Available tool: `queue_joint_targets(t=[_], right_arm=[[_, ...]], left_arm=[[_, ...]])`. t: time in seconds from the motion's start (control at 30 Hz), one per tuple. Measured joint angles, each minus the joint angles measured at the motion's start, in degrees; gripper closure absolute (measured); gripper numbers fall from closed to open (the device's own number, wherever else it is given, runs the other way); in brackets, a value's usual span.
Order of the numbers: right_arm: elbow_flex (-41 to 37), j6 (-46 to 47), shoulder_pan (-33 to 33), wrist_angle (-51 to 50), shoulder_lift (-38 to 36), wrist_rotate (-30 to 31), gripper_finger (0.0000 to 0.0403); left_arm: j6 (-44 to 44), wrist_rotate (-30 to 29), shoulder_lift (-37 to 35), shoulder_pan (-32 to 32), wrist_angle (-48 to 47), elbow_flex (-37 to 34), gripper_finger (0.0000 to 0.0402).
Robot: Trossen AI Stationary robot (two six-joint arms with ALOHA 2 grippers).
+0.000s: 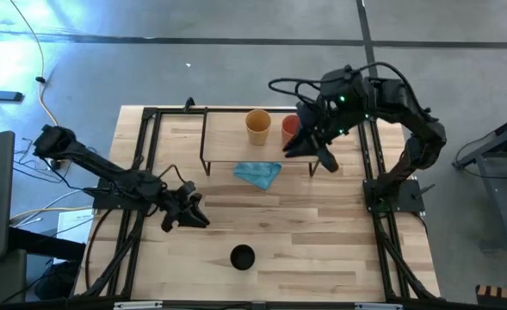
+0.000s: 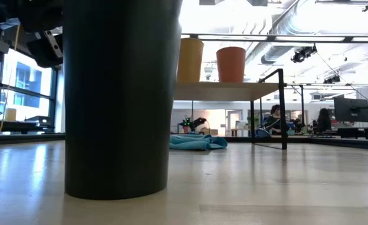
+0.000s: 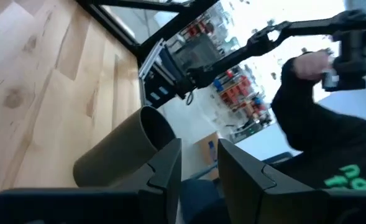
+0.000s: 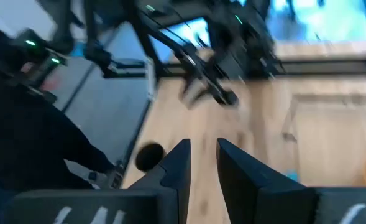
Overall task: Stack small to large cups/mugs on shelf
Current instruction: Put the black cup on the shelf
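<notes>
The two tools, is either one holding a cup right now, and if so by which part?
Neither holds anything. The left tool is over the tabletop, apart from the black cup. The right tool is in the air well above the shelf, its fingers empty.

Colours on and around the light-wood table

The table (image 1: pixel 322 250) is pale blond wood with darker grain streaks and knots, framed in black rails. The shelf (image 1: pixel 227 138) has the same light-wood board on thin black legs. On it stand 2 cups: a yellow-orange cup (image 1: pixel 257 126) and a red-orange cup (image 1: pixel 289 127). The black cup (image 1: pixel 242 257) is plain and dark throughout. The cloth (image 1: pixel 258 174) is light blue, leaning teal. Both arms are dark, the right one showing small green lights.
</notes>
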Motion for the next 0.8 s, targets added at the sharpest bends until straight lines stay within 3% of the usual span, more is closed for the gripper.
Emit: queue_joint_targets(t=[0.2, 0.4, 0.57, 0.8], right_arm=[[0.0, -0.1, 7.2, 7.7, -0.1, 0.7, 0.0334], [0.0, 0.7, 14.1, 7.4, -0.1, 6.1, 0.0334], [0.0, 1.6, 20.6, 7.2, -0.1, 12.5, 0.0334], [0.0, 4.2, 29.5, 7.2, -0.1, 24.7, 0.0334]], left_arm=[[7.5, -3.6, 4.7, -2.1, -7.4, 7.5, 0.0309], [10.9, -5.6, 8.5, -2.3, -19.2, 15.6, 0.0309], [10.6, -5.3, 12.1, -3.1, -28.5, 21.2, 0.0309], [10.5, -6.3, 18.3, -6.7, -32.7, 27.8, 0.0309]])
